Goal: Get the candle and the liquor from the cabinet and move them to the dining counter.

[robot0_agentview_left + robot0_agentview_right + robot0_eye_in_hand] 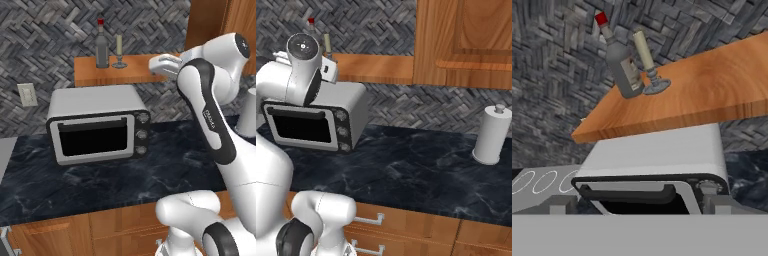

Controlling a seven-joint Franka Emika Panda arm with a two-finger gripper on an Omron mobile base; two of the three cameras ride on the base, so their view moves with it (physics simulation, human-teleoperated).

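hand [156, 64]: jaws wide, empty, level with the shelf [712, 95]
candle [646, 62]: just beside bottle [623, 65]
advice: approach from candle's free side, avoid knocking bottle

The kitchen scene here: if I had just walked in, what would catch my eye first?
Probably the big white arm, rising in front of the black marble counter and reaching up toward a wooden shelf. On that shelf stand a grey bottle with a red cap and a cream candle in a small holder, close side by side. Right below sits a grey toaster oven, and a white paper towel roll stands farther along the counter.
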